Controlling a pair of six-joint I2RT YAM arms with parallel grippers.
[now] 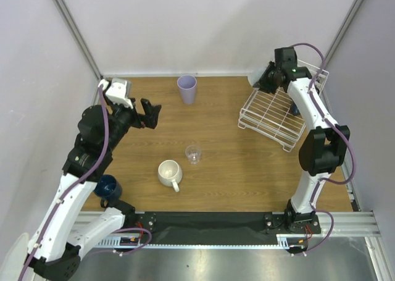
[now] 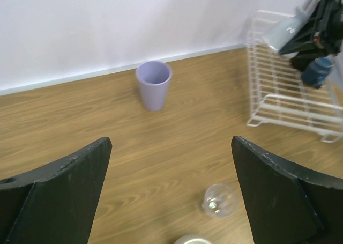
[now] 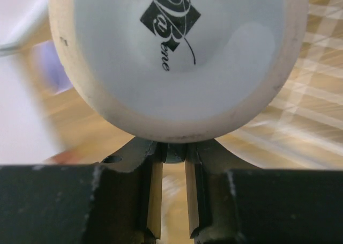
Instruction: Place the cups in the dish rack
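Note:
My right gripper is shut on a pale white mug. It holds the mug over the far left corner of the white wire dish rack. The mug's base, with a black logo, fills the right wrist view. My left gripper is open and empty, raised over the table's left side. The lavender tumbler stands upright at the back; it also shows in the left wrist view. The clear glass and the cream mug stand mid-table. A navy cup sits beside my left arm.
A blue cup-like thing rests in the rack near its right side. Grey walls close in the table at the back and on both sides. The rack sits against the right wall.

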